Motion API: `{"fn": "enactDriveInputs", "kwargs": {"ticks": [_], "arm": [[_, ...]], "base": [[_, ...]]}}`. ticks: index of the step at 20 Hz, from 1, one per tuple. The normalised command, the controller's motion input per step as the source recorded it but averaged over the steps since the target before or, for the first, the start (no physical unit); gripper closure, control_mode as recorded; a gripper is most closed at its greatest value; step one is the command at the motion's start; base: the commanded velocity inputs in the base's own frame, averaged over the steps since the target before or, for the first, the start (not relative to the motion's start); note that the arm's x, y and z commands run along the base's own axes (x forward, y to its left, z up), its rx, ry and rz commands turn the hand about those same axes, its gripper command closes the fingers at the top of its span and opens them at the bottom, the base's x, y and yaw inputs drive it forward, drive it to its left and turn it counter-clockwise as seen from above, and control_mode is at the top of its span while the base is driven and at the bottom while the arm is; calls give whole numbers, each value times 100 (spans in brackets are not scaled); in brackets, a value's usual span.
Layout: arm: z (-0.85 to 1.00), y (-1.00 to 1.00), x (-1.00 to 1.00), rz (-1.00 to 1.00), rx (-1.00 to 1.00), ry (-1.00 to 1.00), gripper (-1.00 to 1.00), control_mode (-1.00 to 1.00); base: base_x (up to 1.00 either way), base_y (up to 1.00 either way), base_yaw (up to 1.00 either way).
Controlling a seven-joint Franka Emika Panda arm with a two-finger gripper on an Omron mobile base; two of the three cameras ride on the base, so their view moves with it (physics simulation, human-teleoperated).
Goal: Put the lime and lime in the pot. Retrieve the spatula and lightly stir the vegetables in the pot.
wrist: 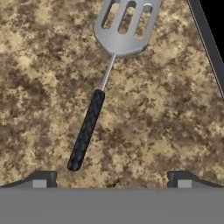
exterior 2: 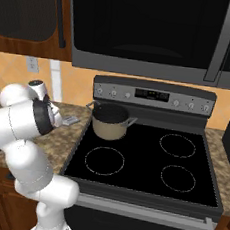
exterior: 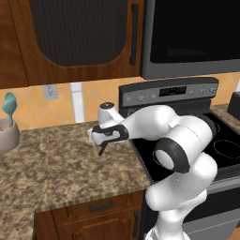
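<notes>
Spatula point(wrist: 105, 78) lies flat on the granite counter point(wrist: 166, 122), just beside the stove edge, slotted head away from the hand. Gripper point(wrist: 111, 177) hovers above with jaws fully apart, empty. Recommended: centre over the black handle, turn the fingers across it, descend squarely, then close. Pot point(exterior 2: 109, 120) waits on the stove's rear-left burner.

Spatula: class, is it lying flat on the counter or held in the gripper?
Lying flat: the spatula rests on the granite counter, apart from the open gripper.
</notes>
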Motion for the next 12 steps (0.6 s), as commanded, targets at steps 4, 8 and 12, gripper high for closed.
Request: {"fn": "enactDriveInputs", "kwargs": {"ticks": [4,8,12], "arm": [[-33,12,27,-5,0,2,-100,-100],[-40,17,8,-4,-1,1,-100,-100],[-36,5,0,-4,0,0,-100,-100]], "base": [[0,0,0],[0,0,0],[0,0,0]]}}
